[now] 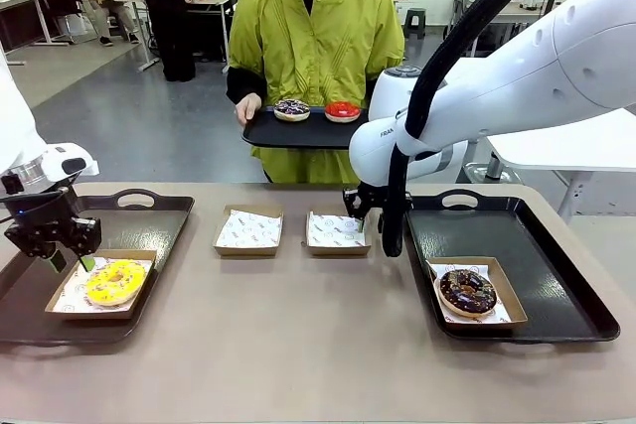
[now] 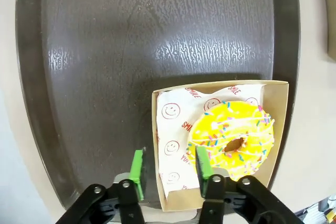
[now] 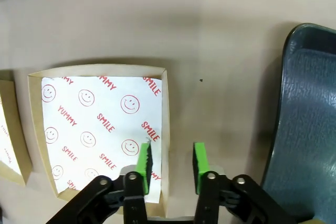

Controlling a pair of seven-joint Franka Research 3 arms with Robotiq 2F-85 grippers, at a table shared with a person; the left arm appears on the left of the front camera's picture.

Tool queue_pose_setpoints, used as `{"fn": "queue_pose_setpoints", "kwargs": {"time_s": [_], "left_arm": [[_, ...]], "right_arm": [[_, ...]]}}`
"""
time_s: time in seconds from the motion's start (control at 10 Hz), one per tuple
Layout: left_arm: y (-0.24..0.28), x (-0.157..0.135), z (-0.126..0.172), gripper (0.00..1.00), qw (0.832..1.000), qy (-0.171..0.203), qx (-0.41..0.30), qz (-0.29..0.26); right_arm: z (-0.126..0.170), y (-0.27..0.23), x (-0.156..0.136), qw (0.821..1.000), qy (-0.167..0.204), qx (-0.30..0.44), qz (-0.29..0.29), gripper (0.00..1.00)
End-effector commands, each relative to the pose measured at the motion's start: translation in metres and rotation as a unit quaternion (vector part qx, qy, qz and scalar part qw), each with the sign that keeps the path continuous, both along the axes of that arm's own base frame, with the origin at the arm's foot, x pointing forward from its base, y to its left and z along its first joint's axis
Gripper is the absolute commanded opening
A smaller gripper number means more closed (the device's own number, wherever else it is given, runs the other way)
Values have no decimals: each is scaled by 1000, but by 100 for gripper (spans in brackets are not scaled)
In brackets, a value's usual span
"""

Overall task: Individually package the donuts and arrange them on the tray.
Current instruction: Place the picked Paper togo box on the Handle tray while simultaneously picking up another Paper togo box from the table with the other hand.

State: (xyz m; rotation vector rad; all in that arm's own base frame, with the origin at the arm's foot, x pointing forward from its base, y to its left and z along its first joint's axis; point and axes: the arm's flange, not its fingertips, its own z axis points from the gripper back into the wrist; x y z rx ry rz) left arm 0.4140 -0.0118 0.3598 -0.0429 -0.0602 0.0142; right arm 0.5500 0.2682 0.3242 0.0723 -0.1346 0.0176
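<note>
Jaws of left gripper point(image 2: 169, 174) stand apart astride the wall of the box point(image 2: 281, 124) holding the yellow donut point(image 2: 231, 140); right gripper point(image 3: 170, 163) likewise open, astride the empty box point(image 3: 94, 124) wall.

Bright, even overhead room light, no dim corners. Front view is sharp across the table point(image 1: 298, 364), with short soft shadows under what sits on it. Left wrist view: broad white glare patch on the textured dark tray point(image 2: 210, 51) and a dark shadow band above and left of the box point(image 2: 280, 124) — the yellow donut point(image 2: 233, 140) has a crisp glaze with small highlights. Right wrist view: soft shadow above the lined box point(image 3: 165, 129), dull sheen on the second tray point(image 3: 310, 129). Both wrist views bow at the edges — wide-angle distortion.
</note>
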Motion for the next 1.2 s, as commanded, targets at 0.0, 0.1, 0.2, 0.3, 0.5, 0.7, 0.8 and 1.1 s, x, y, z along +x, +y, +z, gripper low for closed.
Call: {"fn": "queue_pose_setpoints", "kwargs": {"time_s": [0.0,0.1,0.2,0.3,0.5,0.7,0.8,1.1], "left_arm": [[2,-2,-1,100,1000,-1,-16,-11],[2,-2,0,99,1000,-2,-18,-12],[2,-2,1,100,1000,-3,-20,-13],[2,-2,2,100,1000,-4,-23,-13],[2,-4,9,100,999,-3,-32,-13],[10,-5,21,100,998,7,-67,-8],[16,-10,36,100,994,13,-111,-12],[60,-33,94,100,947,-7,-320,-32]], "right_arm": [[0,7,7,1000,3,-11,-15,3],[0,7,7,1000,4,-10,-17,0],[0,6,7,1000,3,-8,-21,0],[0,6,7,1000,2,-7,-26,0],[4,7,6,1000,-2,-4,-28,0],[25,9,-3,1000,3,17,-14,0],[47,9,-7,1000,-5,27,-4,0],[127,18,-9,997,-37,61,3,0]]}}
